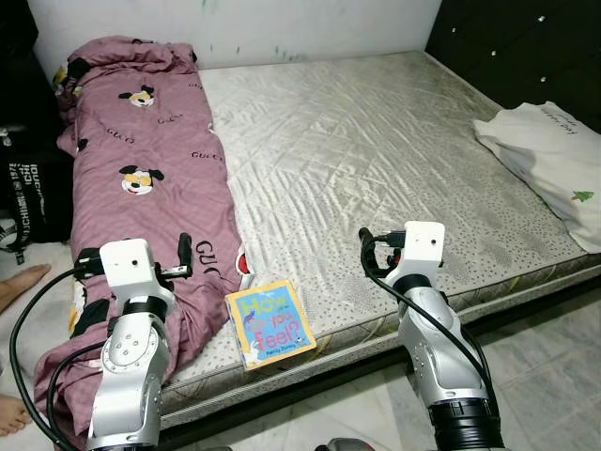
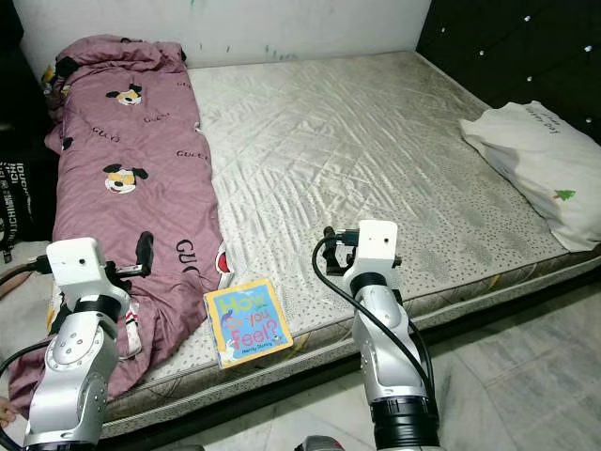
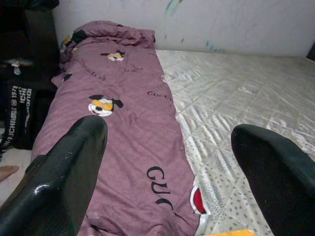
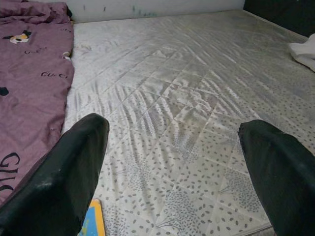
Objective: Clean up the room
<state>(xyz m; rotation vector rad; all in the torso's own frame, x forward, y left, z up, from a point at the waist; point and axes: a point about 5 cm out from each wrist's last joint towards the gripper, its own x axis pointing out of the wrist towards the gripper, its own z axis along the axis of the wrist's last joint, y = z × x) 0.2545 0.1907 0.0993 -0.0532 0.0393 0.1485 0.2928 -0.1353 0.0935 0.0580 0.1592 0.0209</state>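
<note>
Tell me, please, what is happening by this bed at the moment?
The robot stands at the edge of a bare mattress with both arms raised and nothing held. The left gripper is open over the purple quilt; the right gripper is open over the mattress. A picture book lies between them at the edge, and a white pillow lies to the right.

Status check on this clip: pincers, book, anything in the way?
Left pincer open over the purple blanket. Right pincer open over bare mattress. Book flat at mattress edge between them, untouched. Nothing blocking.
</note>
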